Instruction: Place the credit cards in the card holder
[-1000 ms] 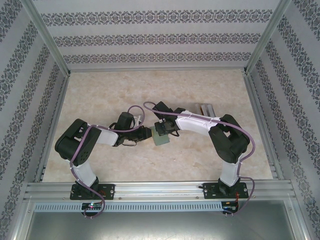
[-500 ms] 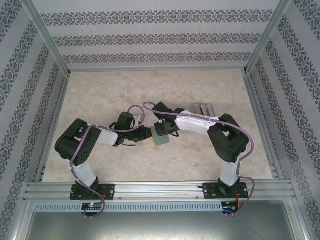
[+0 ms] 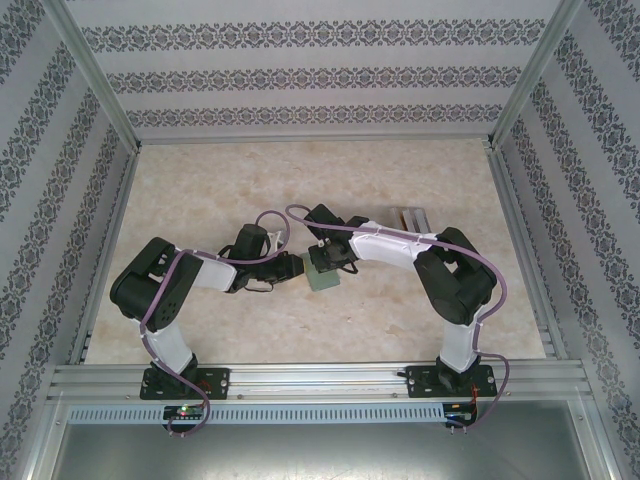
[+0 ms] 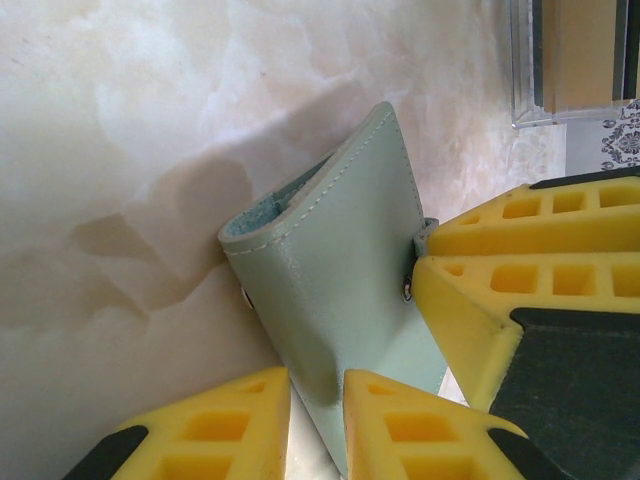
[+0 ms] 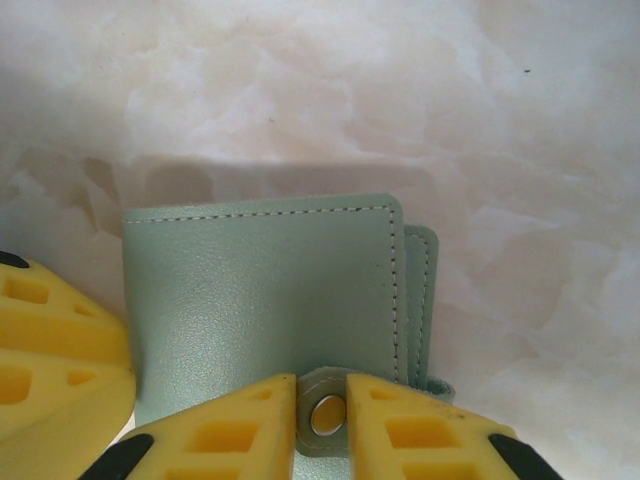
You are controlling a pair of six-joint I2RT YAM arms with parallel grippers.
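Closed wallet (image 3: 322, 277) at the middle of the tabletop (image 3: 250, 180), held between both arms. The left hand (image 4: 312, 388) is clamped on its left edge to steady it. The right hand (image 5: 321, 385) pinches the snap tab (image 5: 325, 412), probably to unfasten it. A tan card (image 4: 585, 50) stands in the rack (image 4: 522, 70), far right.

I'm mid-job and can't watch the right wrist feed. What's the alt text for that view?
With yellow ribbed fingers, the right gripper pinches the snap tab of a closed sage-green leather-look bifold card holder, with the pale marbled table behind it. Another yellow finger sits against the holder's lower left edge.
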